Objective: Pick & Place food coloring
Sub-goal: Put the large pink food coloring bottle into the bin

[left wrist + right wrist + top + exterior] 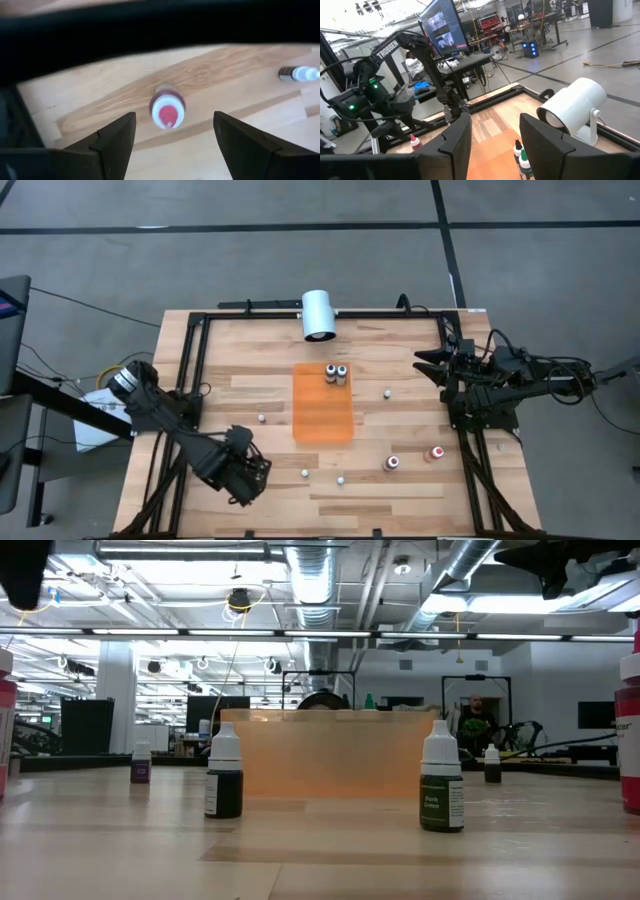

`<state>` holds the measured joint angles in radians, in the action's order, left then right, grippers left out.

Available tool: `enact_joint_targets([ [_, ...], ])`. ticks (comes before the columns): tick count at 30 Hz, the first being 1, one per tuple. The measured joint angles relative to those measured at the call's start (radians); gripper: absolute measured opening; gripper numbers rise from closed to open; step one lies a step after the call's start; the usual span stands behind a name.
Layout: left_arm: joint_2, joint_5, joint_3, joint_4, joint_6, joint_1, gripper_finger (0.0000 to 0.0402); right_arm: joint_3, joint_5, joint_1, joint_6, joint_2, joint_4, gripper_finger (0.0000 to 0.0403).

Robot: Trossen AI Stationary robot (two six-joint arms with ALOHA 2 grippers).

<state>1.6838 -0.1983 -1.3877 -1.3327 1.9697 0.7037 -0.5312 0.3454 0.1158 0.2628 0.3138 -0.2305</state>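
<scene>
Nearest the front edge of the counter (pixel 400 505), well off the near corner of the orange mat (pixel 323 415) on the left arm's side, the left gripper (pixel 245 470) hangs low. Its fingers (pixel 117 137) are spread wide and hold nothing. In the left wrist view a red bottle (pixel 167 107) with a white cap and red tip stands upright on the wood below the gap, touching neither finger. Another bottle (pixel 298 74) stands upright nearby.

On the other side of the mat's near end, two more food coloring bottles stand apart from each other: a red one (pixel 392 463) and a pinkish one (pixel 434 453). Several pale-capped bottles are scattered around the mat, including one (pixel 262 418) beside its left edge and one (pixel 387 392) off its right edge.

On the mat's far end two dark bottles (pixel 336 374) stand side by side. In the low view two other bottles, tiny droppers with white caps, stand on the wood in front of the mat, one blackish (pixel 224 780) and one with a dark green label (pixel 441 780).

Beyond the mat's far right corner the right gripper (pixel 425 362) is held above the counter. Its fingers (pixel 457 137) are partly open around empty air.

Past the mat's far edge a white cylinder (pixel 318 315) lies at the frame.
</scene>
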Motion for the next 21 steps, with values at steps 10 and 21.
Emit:
enact_joint_targets([
  [10, 0.0, 0.072, 0.052, 0.062, -0.013, -0.042, 0.0259, 0.0, 0.0, 0.0, 0.0, 0.0, 0.0, 0.0155],
  [21, 0.003, 0.054, 0.052, 0.075, -0.012, -0.042, 0.0259, 0.0, 0.0, 0.0, 0.0, 0.0, 0.0, 0.0155],
])
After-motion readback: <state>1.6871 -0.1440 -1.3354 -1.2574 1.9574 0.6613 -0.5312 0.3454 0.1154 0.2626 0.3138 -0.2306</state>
